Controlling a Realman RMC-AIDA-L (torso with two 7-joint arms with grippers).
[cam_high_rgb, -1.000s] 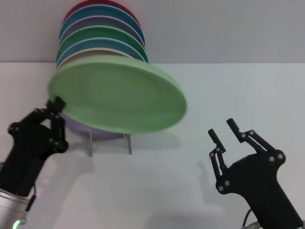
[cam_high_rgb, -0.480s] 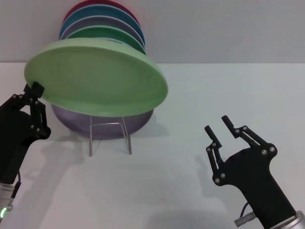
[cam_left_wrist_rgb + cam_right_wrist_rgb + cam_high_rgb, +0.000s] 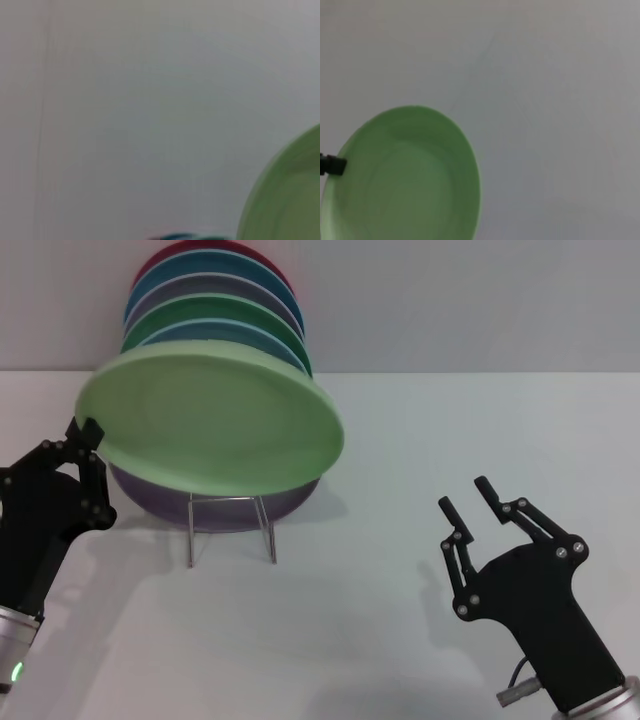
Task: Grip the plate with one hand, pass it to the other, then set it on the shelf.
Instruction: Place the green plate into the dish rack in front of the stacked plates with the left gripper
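The left gripper [image 3: 88,432] pinches the rim of the plate [image 3: 215,425] and holds it up in front of the shelf [image 3: 230,530]. The right gripper [image 3: 468,502] waits well apart with its fingers spread. This looks like the placing step, so next the plate likely needs to go onto the rack.

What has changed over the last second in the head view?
The left gripper, shut on the plate at its rim, swung it toward the robot's left and up, then eased back a little. The open right gripper shifted only slightly. The rack and its stacked plates stayed put.
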